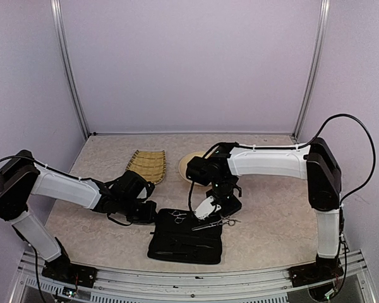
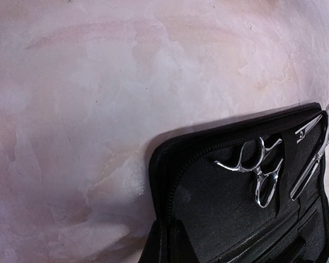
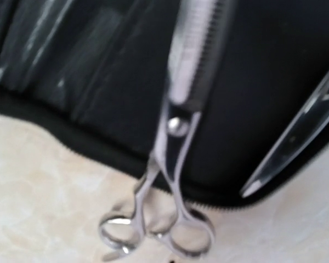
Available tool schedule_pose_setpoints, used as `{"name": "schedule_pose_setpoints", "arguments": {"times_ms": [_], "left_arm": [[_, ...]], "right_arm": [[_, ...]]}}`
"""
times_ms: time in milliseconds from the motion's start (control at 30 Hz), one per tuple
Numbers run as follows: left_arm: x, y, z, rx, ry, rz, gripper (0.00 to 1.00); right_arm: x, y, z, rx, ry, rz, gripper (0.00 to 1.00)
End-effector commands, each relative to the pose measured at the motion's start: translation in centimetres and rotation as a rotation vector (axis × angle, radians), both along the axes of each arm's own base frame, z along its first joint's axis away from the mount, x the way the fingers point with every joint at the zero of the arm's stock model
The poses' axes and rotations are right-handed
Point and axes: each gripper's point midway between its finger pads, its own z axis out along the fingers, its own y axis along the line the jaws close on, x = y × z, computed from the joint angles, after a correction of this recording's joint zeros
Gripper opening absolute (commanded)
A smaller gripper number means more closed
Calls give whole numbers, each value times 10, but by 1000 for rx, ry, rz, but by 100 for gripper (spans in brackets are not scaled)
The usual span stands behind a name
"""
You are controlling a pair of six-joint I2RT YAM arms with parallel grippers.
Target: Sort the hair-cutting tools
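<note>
A: What lay where?
B: One scissors (image 2: pixel 257 170) lay in the case (image 2: pixel 208 219), toothed scissors (image 3: pixel 175 131) across its edge.
A: And above?
B: Left gripper (image 1: pixel 144 213) and right gripper (image 1: pixel 208 208) were pressed together, the right over the case.

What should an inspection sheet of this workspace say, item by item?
surface: marbled beige table, no spills seen.
job's things: first scissors on the open black case; second scissors across its edge, rings past it.
clutter: bamboo tray, round beige disc.
pincers: left pincer shut beside the case; right pincer shut over the second scissors, grip unclear.
cables: black cable loops off the right arm.
surroundings: lilac walls, metal posts.
</note>
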Motion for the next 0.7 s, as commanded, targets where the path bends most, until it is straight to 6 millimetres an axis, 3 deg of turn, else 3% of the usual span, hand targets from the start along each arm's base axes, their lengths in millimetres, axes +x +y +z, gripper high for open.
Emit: {"name": "schedule_pose_setpoints", "arguments": {"times_ms": [0,133,233,533,667], "left_arm": [[1,-5,6,-21,-25,-10,0],[0,-5,4,-22,-21,-7,0],[0,-5,4,-20,-18,-4,0],[0,-7,-1,1,7,-3,0],[0,-7,-4,18,15,-1,0]], "right_arm": [[-5,-5,3,-31,-2,4,0],[-5,0,6,41,13,-26,0],[2,3,10,146,28,-80,10],[33,-14,13,368,3,-260,19],[34,-15,14,398,55,-306,22]]}}
